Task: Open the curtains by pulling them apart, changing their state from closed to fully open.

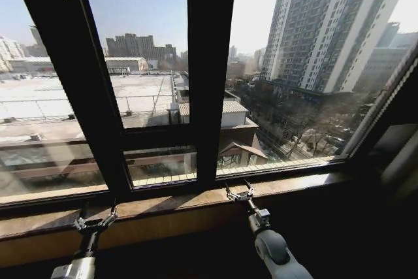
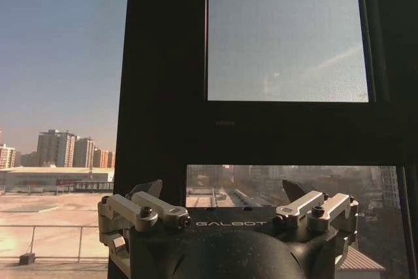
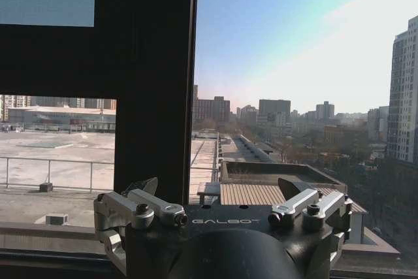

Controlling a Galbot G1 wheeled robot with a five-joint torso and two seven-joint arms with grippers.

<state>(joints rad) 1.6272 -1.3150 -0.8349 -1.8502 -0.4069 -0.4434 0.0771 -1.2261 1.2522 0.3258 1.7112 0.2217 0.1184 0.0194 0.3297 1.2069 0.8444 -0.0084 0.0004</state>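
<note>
Left gripper: my left gripper (image 1: 96,217) hovers low on the left, just in front of the wooden sill (image 1: 163,206), jaws spread wide and holding nothing; in the left wrist view the same gripper (image 2: 222,191) faces the window with its two dark fingertips (image 2: 151,188) far apart.
Right gripper: my right gripper (image 1: 238,191) sits near the middle, over the sill and just below the central upright of the window frame (image 1: 210,63); jaws wide and empty. In the right wrist view it (image 3: 219,189) points at the pane beside that dark upright.
Curtains: the curtains (image 1: 384,104) appear to me as a pale strip slanting down the far right edge of the window, well apart from both grippers. I cannot tell its pleats or how far it is gathered.
Window: the glass (image 1: 137,44) across the left and centre stands uncovered, daylight coming straight through.
Outside: a flat rooftop (image 1: 78,96) lies to the left and a tall tower block (image 1: 330,27) rises on the right under a clear sky.
</note>
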